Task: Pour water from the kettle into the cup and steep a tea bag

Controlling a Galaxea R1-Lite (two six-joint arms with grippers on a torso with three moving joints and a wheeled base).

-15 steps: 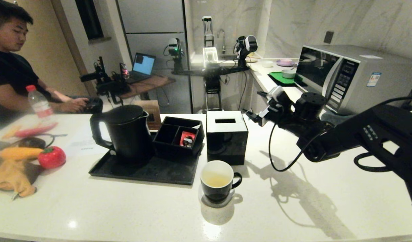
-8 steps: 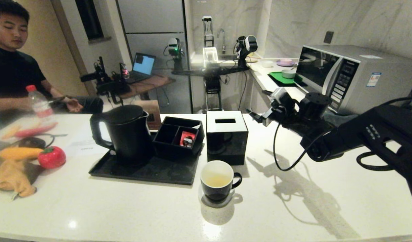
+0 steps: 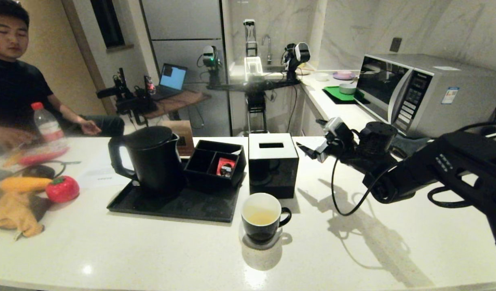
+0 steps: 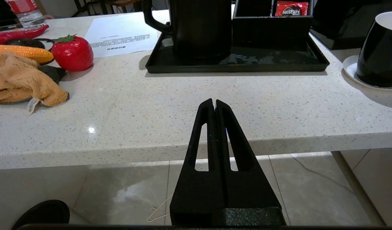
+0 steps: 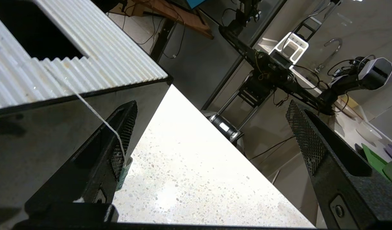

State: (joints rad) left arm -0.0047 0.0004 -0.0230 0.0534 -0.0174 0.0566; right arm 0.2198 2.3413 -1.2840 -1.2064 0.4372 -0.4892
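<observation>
Head view, left to right: seated person in black shirt (image 3: 13, 81) behind the white speckled countertop (image 3: 151, 250), clear plastic bottle with red cap (image 3: 47, 125), red toy tomato (image 3: 62, 188). Tall matte black jug kettle (image 3: 151, 159) stands upright on the flat black tray (image 3: 171, 208), loop handle facing left, touching the black divided organiser box (image 3: 215, 161) with a small red packet (image 3: 225, 166) inside. Glossy black cube box with white slotted top (image 3: 273, 163) sits just right of the tray. Glossy black mug with white interior (image 3: 262, 218) stands in front of the cube, off the tray, on a white saucer, holding pale yellowish liquid (image 3: 260, 218). Right gripper (image 3: 312, 147) hovers beside the cube's right side, jaws spread wide, clamping nothing; in the right wrist view a thin white string (image 5: 97, 115) runs from the cube's ribbed top to a small tag at one finger. Tea bag pouch itself not visible. Left wrist view: left gripper (image 4: 214, 102) parked above counter height, jaws pressed together, empty.
</observation>
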